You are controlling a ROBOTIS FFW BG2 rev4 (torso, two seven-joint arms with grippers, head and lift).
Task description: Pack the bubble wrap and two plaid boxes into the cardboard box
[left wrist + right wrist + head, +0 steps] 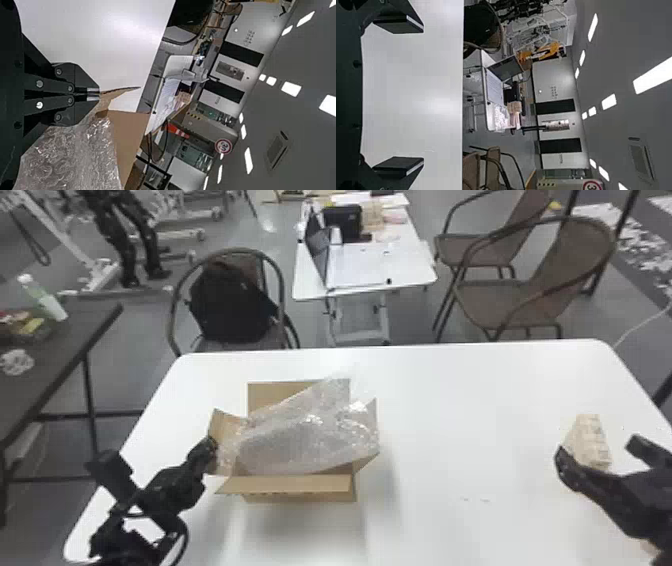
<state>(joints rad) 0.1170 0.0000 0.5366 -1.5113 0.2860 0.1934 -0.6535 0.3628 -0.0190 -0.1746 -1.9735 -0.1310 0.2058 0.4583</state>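
The open cardboard box (300,488) stands left of the table's middle, with crumpled clear bubble wrap (310,440) filling its top and rising above the rim. At its left flap is my left gripper (212,442). In the left wrist view, my left gripper (99,94) is shut on the edge of a cardboard flap (130,130), beside the bubble wrap (75,154). A plaid box (590,440) sits at the table's right, just beyond my right gripper (600,452). Seen from its wrist, my right gripper (423,95) is open with nothing between its fingers.
The white table (465,405) has a wide stretch between the cardboard box and the plaid box. A small tan patch (649,546) peeks out by the right arm; I cannot tell what it is. Chairs (530,300) stand beyond the far edge.
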